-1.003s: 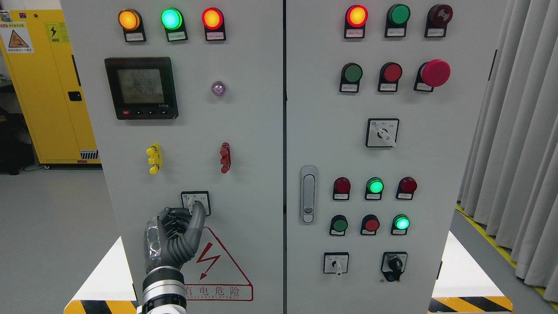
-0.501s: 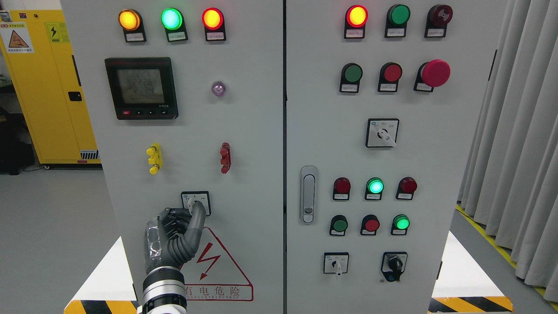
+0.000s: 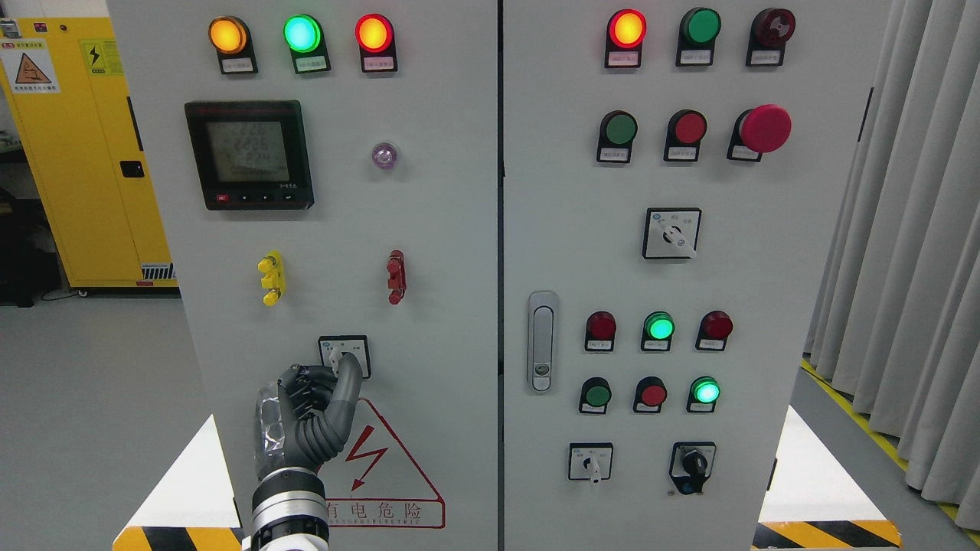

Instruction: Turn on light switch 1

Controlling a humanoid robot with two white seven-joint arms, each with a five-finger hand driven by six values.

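A small rotary switch on a white square plate (image 3: 354, 346) sits low on the left door of the grey cabinet (image 3: 444, 229), just above the red lightning warning triangle (image 3: 383, 467). My left hand (image 3: 334, 371) comes up from the bottom edge and reaches this switch. Its thumb (image 3: 349, 386) stretches up to the knob, and the curled fingers (image 3: 306, 386) close in from the left, so the knob is pinched and mostly hidden. The right hand does not show.
Above the switch are yellow (image 3: 270, 278) and red (image 3: 395, 276) terminals, a black meter (image 3: 249, 154) and lit lamps. The right door carries push buttons, a red mushroom button (image 3: 764, 128), other rotary switches (image 3: 671, 233) and a door handle (image 3: 542, 341). A yellow cabinet (image 3: 76, 153) stands left, curtains right.
My left hand stays at the switch, with only a very slight shift. The lower right green lamp dimmed half a second ago and is bright again.
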